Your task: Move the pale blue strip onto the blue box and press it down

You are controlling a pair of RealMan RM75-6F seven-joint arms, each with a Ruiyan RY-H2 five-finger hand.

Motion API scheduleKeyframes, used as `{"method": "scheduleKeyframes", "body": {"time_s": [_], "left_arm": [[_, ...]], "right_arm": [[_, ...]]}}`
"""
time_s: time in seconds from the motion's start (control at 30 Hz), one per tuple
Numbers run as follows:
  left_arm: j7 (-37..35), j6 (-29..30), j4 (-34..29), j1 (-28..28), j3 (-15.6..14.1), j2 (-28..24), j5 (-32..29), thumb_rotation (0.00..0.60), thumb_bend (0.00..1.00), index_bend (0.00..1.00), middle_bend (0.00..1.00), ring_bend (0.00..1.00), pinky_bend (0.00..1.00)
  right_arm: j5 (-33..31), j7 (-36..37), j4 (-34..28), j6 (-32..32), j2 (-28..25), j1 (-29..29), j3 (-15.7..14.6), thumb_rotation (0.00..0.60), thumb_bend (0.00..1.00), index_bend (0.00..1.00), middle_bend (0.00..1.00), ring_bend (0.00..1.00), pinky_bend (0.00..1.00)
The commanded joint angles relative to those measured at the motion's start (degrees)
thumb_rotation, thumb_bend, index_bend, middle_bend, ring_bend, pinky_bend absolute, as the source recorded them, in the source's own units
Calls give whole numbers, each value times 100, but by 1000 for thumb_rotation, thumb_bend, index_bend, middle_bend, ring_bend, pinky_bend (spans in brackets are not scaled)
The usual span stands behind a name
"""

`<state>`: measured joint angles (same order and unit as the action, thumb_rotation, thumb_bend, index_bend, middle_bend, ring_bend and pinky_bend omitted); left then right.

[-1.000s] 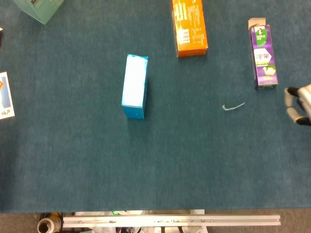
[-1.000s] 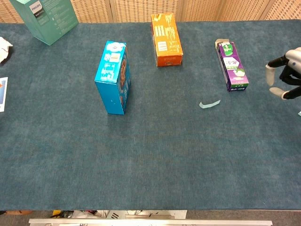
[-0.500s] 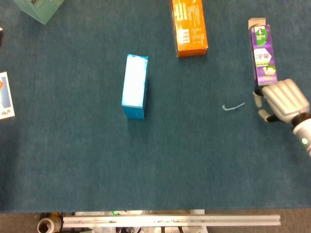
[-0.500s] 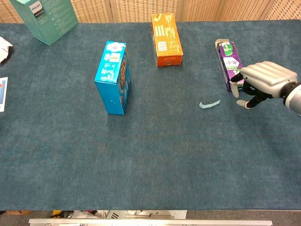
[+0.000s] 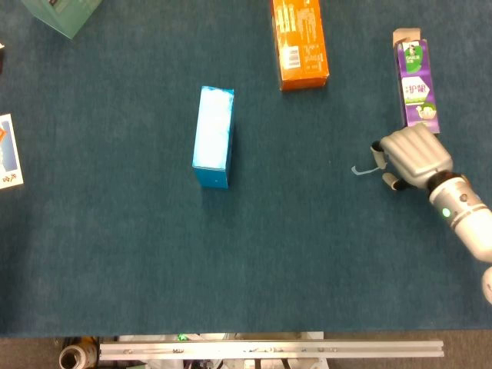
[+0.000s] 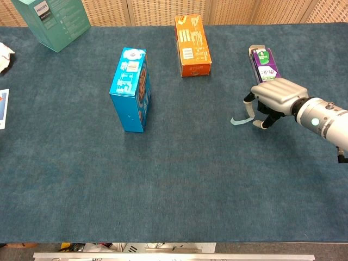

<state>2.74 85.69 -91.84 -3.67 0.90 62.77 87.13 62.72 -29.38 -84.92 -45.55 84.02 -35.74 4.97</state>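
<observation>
The blue box stands on its narrow side left of the table's middle. The pale blue strip lies on the cloth to the right; nearly all of it shows. My right hand hovers palm-down over the strip's right end, with its fingers spread and pointing down on either side of it. I see nothing gripped in it. My left hand appears in neither view.
An orange box lies at the back centre. A purple carton lies just behind my right hand. A teal box stands at the back left, and a card lies at the left edge.
My right hand has come in from the right edge, moving left past the purple carton, and now covers the strip's right end. The strip and boxes have not moved.
</observation>
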Motion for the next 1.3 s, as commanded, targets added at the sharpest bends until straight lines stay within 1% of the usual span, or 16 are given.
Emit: {"method": "scheduleKeyframes", "body": {"time_s": [0.03,0.2,0.37,0.77,0.87,1.17,1.3], "left_arm": [[-6,0,4,1,3,3,-7,600,493,214,533,485,531],[-18,-10,24,1,5,4,-24,600,493,210,532,487,531],[-32,-27,33,-3,10,-3,-45,600,493,208,531,487,531],[-34,-49,28,-18,1,-3,-28,600,493,202,524,488,531],[-39,-37,33,-9,-1,-1,-28,600,493,196,523,487,531],[-49,-30,44,3,-8,-5,-35,600,493,190,522,488,531],[-66,-34,49,9,-13,-9,-43,600,493,189,522,487,531]], "right_arm": [[-76,-29,92,30,104,-78,-11,600,260,574,1000,1000,1000],[-168,-25,208,34,224,-183,-22,600,260,570,1000,1000,1000],[-251,-39,245,36,254,-260,-51,600,260,554,1000,1000,1000],[-421,-32,351,73,319,-396,-164,600,267,553,1000,1000,1000],[-471,-41,363,75,325,-420,-191,600,279,553,1000,1000,1000],[-621,-65,415,47,354,-494,-223,600,361,553,1000,1000,1000],[-667,-81,413,15,364,-514,-246,600,367,553,1000,1000,1000]]}}
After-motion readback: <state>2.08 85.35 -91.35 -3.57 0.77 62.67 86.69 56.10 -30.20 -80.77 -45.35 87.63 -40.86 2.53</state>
